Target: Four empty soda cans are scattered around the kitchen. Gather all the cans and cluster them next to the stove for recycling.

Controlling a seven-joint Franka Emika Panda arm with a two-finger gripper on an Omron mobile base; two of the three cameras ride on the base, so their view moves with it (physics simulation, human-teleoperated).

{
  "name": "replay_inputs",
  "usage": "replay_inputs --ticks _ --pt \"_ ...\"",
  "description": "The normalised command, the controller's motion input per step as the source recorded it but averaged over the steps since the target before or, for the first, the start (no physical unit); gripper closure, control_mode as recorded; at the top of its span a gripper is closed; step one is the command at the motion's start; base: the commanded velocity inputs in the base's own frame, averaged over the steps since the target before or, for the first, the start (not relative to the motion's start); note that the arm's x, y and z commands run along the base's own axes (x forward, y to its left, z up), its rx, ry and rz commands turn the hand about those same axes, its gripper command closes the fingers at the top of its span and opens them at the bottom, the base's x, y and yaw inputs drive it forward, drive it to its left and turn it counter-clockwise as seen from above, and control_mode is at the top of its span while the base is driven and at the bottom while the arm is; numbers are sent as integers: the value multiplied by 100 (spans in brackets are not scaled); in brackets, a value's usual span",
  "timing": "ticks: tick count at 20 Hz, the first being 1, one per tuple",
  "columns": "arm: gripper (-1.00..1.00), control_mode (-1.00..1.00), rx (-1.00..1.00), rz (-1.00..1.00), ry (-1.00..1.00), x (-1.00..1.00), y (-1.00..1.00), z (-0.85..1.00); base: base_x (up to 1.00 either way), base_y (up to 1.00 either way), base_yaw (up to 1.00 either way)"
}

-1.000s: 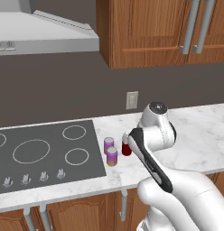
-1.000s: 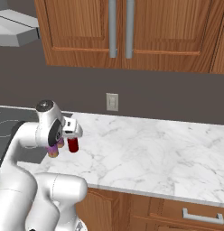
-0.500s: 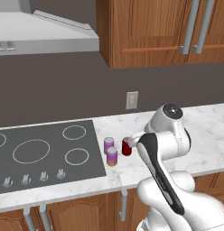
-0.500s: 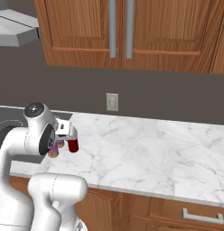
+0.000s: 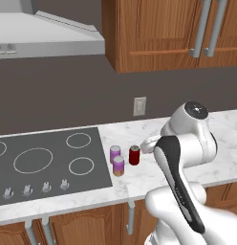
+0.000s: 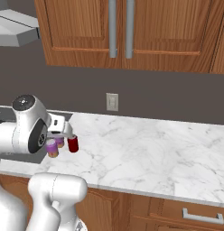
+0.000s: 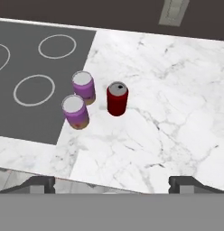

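Three soda cans stand close together on the white marble counter just right of the stove: two purple ones and a red one. From the right base view they are the purple cans and the red can. The hand view looks down on the purple cans, the red can and the stove. My gripper is open with nothing between its fingertips, held back above the counter's front edge, apart from the cans.
A wall outlet sits behind the cans. Wooden cabinets hang above, with a range hood over the stove. The marble counter stretches away to the right. Stove knobs line the cooktop's front.
My hand has drawn back from the red can, which stays standing on the counter. The arm's upper joint has swung right in the left base view. The cans have not moved.
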Motion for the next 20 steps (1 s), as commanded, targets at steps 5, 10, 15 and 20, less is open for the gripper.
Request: replay_inputs --ticks 5,10,15,20 --pt "-100 -100 0 -4 0 -28 -1 30 0 0 0" --pt "-100 -100 0 -3 0 -27 0 26 0 0 0" --pt "-100 -100 0 -2 0 -30 0 17 0 0 0" --pt "-100 100 0 -1 0 -15 0 2 -42 0 -2"
